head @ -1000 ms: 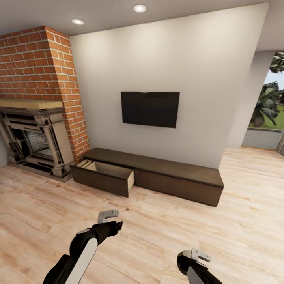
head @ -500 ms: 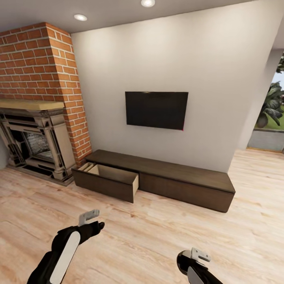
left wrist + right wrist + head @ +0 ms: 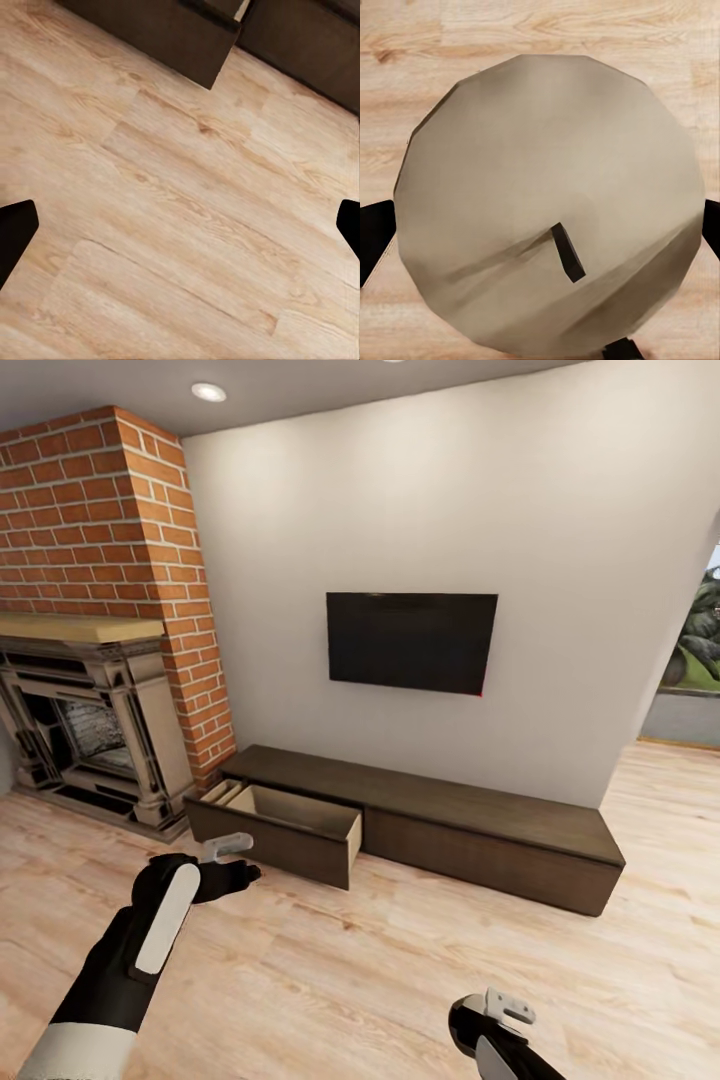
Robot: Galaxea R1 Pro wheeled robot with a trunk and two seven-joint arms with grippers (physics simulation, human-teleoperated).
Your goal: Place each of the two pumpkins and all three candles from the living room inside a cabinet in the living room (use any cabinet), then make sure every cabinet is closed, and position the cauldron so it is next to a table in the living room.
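Observation:
The long dark brown cabinet [image 3: 480, 815] runs along the white wall under the TV, and its left drawer [image 3: 290, 825] is pulled out; I see only pale inner walls inside. My left gripper [image 3: 235, 860] hovers over the floor just in front of that drawer, open and holding nothing. In the left wrist view its fingers [image 3: 16, 229] stand wide apart above bare planks, with the drawer's corner [image 3: 191, 37] ahead. A beige candle [image 3: 547, 150] with a dark wick sits between the fingers of my right gripper [image 3: 540, 225], which stays low at my right side [image 3: 495, 1015].
A brick fireplace [image 3: 90, 710] stands left of the cabinet. A black TV [image 3: 412, 642] hangs on the wall above it. Light wood floor [image 3: 400, 960] lies between me and the cabinet. An opening with plants [image 3: 695, 660] is at the far right.
The view has drawn nearer to the cabinet. My left arm has lifted and reached forward-left toward the open drawer. The right gripper has kept its place.

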